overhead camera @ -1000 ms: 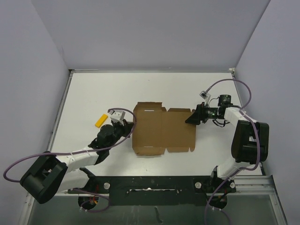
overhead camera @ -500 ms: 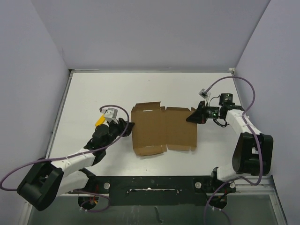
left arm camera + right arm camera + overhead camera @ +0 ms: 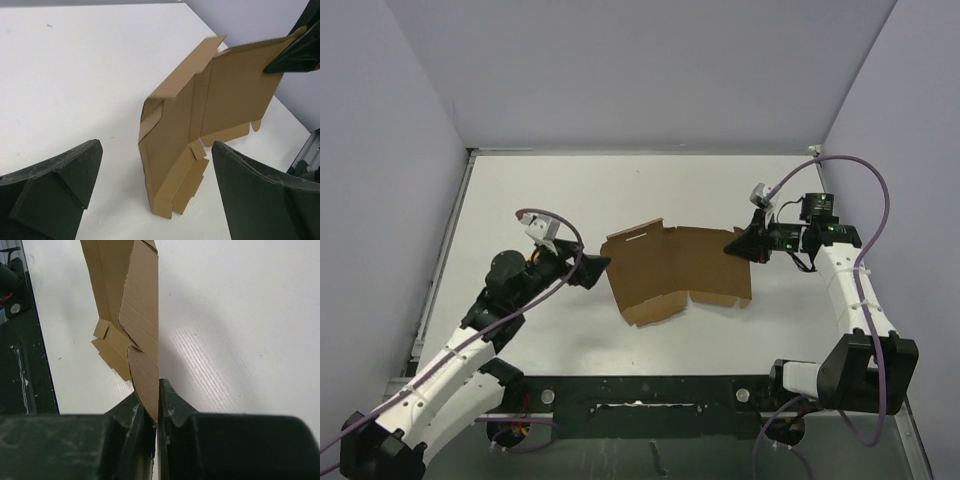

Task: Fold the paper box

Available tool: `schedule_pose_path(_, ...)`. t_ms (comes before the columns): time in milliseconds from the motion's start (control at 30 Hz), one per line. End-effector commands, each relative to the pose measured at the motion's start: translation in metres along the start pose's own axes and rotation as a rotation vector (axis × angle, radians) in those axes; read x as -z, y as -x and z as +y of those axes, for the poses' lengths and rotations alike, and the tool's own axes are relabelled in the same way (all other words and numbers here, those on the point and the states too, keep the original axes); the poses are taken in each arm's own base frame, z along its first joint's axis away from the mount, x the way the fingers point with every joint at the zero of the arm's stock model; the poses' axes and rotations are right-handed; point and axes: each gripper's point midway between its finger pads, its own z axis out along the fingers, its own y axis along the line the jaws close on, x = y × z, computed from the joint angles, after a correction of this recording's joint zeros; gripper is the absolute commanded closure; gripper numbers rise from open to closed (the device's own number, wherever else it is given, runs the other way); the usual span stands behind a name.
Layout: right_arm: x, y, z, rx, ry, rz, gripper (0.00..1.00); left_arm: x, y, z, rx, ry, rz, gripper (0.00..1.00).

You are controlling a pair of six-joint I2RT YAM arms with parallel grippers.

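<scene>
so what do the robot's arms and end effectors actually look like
Both are white tubular links with black joints: left arm, right arm. A thin purple cable loops along each. The left end effector and right end effector are matte black, each with two wedge-shaped fingers. No markings are legible.

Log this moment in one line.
left gripper: open, off box | right gripper: shut on box edge | box: mostly flat, tilted up
</scene>
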Motion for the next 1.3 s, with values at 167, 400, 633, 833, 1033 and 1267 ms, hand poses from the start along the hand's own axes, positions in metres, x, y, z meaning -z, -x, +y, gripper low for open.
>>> schedule_pose_path(167,0.005,0.025,0.013,0.081,0.026,-0.039,1.00,-0.009,0.084,-0.045,-0.084,0.004,0.210,0.13)
schedule_pose_path(400,0.004,0.026,0.012,0.073,0.017,-0.036,1.00,-0.034,0.080,-0.068,-0.313,0.108,0.403,0.13)
schedule_pose_path(633,0.003,0.026,0.012,0.063,0.021,-0.035,1.00,-0.064,0.060,-0.059,-0.571,0.250,0.538,0.12)
schedule_pose_path(833,0.002,0.025,0.011,0.056,0.023,-0.031,1.00,-0.090,0.062,-0.045,-0.692,0.286,0.511,0.23)
schedule_pose_path(1033,0.001,0.024,0.011,0.054,0.027,-0.029,1.00,-0.111,0.052,-0.041,-0.716,0.234,0.535,0.40)
schedule_pose_path(1267,-0.001,0.024,0.012,0.052,0.034,-0.027,1.00,-0.121,0.046,-0.045,-0.736,0.169,0.531,0.74)
